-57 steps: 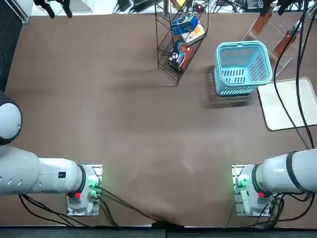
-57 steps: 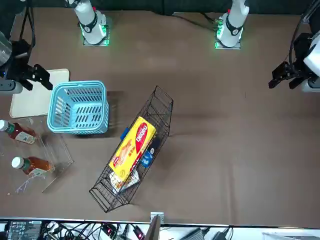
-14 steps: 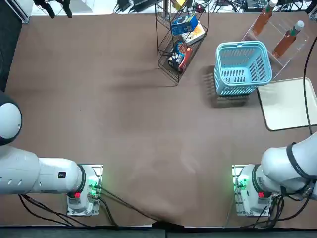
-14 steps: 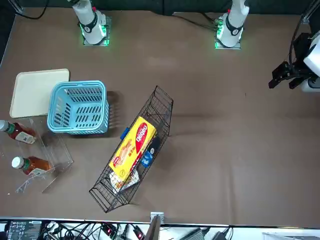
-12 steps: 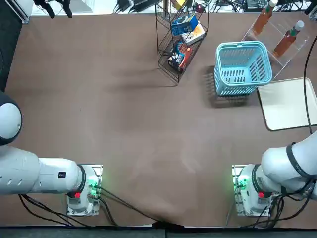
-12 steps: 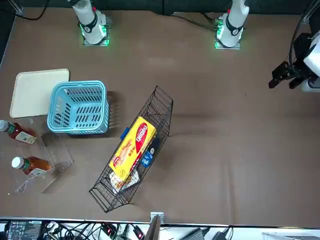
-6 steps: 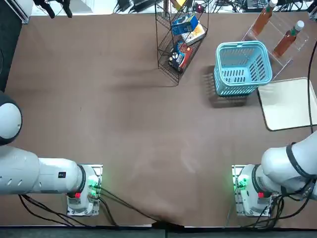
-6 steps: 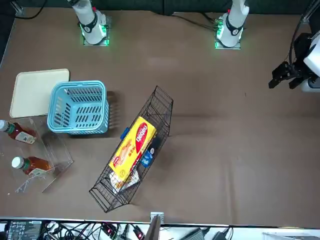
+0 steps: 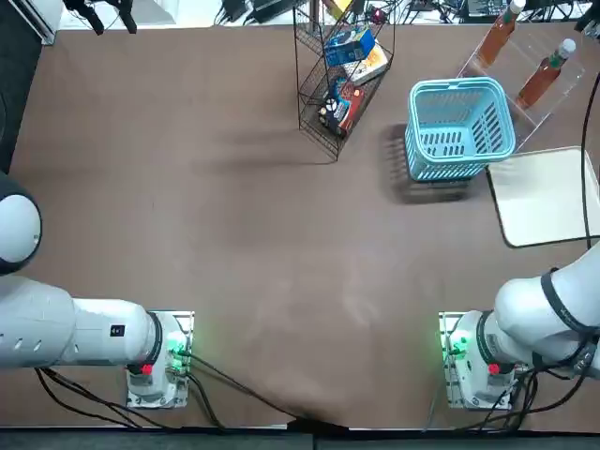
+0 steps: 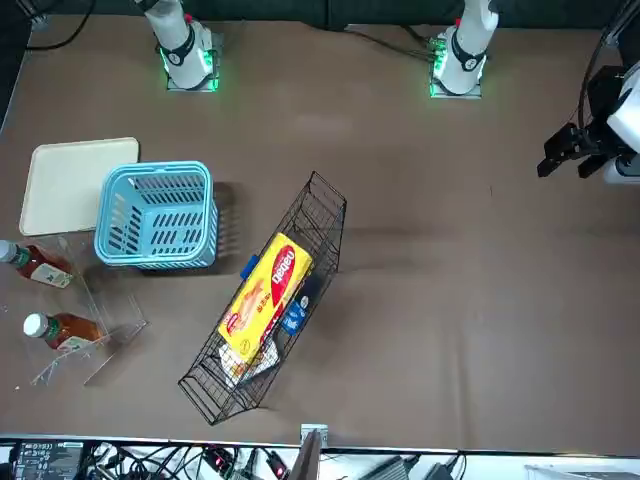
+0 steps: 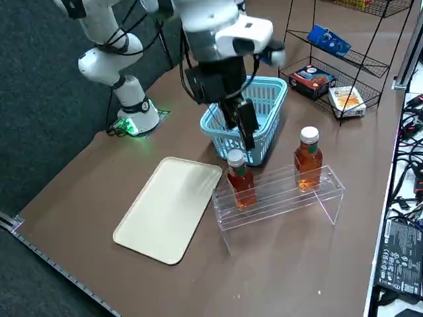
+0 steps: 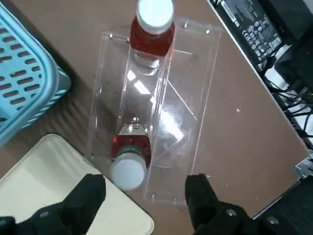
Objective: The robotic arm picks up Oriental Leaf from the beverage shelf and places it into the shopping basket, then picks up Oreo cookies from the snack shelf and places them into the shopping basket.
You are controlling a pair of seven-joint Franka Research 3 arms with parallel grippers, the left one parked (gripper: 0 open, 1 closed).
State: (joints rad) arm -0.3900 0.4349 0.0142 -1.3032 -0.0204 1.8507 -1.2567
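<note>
1. Above the table, your dark two-finger right gripper (image 12: 145, 188) hangs from the white jointed right arm (image 9: 548, 314), its fingers apart with nothing clamped between them.
2. You have two clear bottles of reddish-brown tea with white caps, one (image 11: 241, 181) and another (image 11: 308, 162), both upright on the clear acrylic stepped stand (image 11: 281, 201).
3. Beside that stand, you see the light turquoise slotted plastic basket (image 9: 459, 127) and a flat cream rectangular tray (image 11: 168, 210).
4. Your small bright blue printed box (image 11: 328, 41) sits in the black thin-wire rack (image 11: 362, 61), on a tier above the red-and-black pack (image 11: 312, 80).
</note>
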